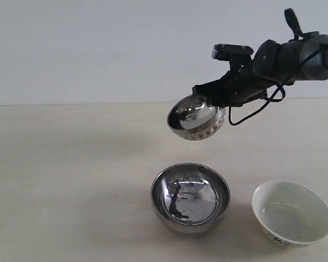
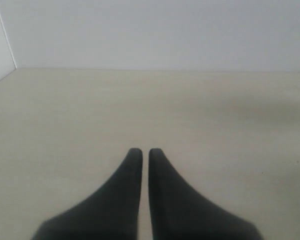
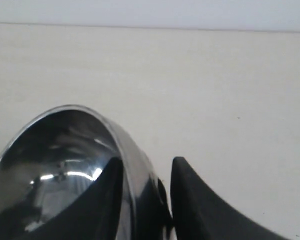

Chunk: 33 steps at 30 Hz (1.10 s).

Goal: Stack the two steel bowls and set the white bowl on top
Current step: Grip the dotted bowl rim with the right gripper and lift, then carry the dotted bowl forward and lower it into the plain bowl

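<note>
The ribbed steel bowl [image 1: 195,118] hangs tilted in the air, its rim pinched by my right gripper [image 1: 206,93], one finger inside the bowl and one outside. The wrist view shows that bowl [image 3: 60,160] with the right gripper [image 3: 147,165] shut on its wall. Below it, slightly nearer the camera, the smooth steel bowl [image 1: 190,197] sits upright on the table. The white bowl [image 1: 292,213] stands to its right with a dark pattern near the base. My left gripper [image 2: 141,152] is shut with nothing in it, over bare table; the exterior view does not show it.
A pale tabletop [image 1: 71,180] runs to a plain wall [image 1: 98,49] at the back. The right arm [image 1: 295,54] and its looping cable [image 1: 262,106] reach in from the upper right.
</note>
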Each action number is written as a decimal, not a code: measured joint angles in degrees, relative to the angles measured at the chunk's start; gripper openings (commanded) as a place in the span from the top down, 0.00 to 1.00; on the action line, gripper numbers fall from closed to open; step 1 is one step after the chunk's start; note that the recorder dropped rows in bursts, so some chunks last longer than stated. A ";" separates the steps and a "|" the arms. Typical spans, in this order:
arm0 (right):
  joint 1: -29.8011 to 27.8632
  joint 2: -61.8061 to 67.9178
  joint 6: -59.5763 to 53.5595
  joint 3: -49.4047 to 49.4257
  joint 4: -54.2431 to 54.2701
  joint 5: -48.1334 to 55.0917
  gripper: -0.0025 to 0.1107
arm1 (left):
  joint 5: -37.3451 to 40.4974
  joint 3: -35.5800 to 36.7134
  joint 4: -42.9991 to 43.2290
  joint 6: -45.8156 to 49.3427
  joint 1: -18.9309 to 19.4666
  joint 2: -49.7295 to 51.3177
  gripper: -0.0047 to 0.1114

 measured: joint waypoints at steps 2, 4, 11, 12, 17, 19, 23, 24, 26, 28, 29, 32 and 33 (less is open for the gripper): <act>0.00 -1.94 -1.41 0.94 0.85 0.00 0.98 | 0.00 0.00 0.00 0.00 0.00 0.00 0.92; 0.00 -4.16 -2.86 2.34 2.30 -0.12 0.98 | 0.00 0.00 0.00 0.00 0.00 0.00 0.92; 0.00 -13.00 -5.48 8.96 4.46 -0.79 0.98 | 0.00 0.00 0.00 0.00 0.00 0.00 0.92; 0.00 -15.42 -6.66 11.07 5.75 -0.79 0.98 | 0.00 0.00 0.00 0.00 0.00 0.00 0.92; 0.00 -22.01 -13.34 18.19 14.22 -0.92 0.98 | 0.00 0.00 0.00 0.00 0.00 0.00 0.92; 0.00 -25.11 -17.62 22.06 18.92 -0.92 0.98 | 0.00 0.00 0.00 0.00 0.00 0.00 0.92; 0.00 -29.22 -26.57 29.81 29.50 -0.60 0.98 | 0.00 0.00 0.00 0.00 0.00 0.00 0.92; 0.00 -29.99 -29.20 31.42 32.11 0.18 0.98 | 0.00 0.00 0.00 0.00 0.00 0.00 0.92; 0.00 -30.42 -32.13 33.12 35.10 1.36 0.98 | 0.00 0.00 0.00 0.00 0.00 0.00 0.92; 0.00 -30.54 -35.87 34.47 39.29 2.53 0.98 | 0.00 0.00 0.00 0.00 0.00 0.00 0.92; 0.00 -30.54 -38.08 35.22 41.65 3.20 0.98 | 0.00 0.00 0.00 0.00 0.00 0.00 0.92; 0.00 -30.54 -44.83 37.22 48.72 5.58 0.98 | 0.00 0.00 0.00 0.00 0.00 0.00 0.92; 0.00 -30.54 -46.86 37.88 50.81 6.40 0.98 | 0.00 0.00 0.00 0.00 0.00 0.00 0.92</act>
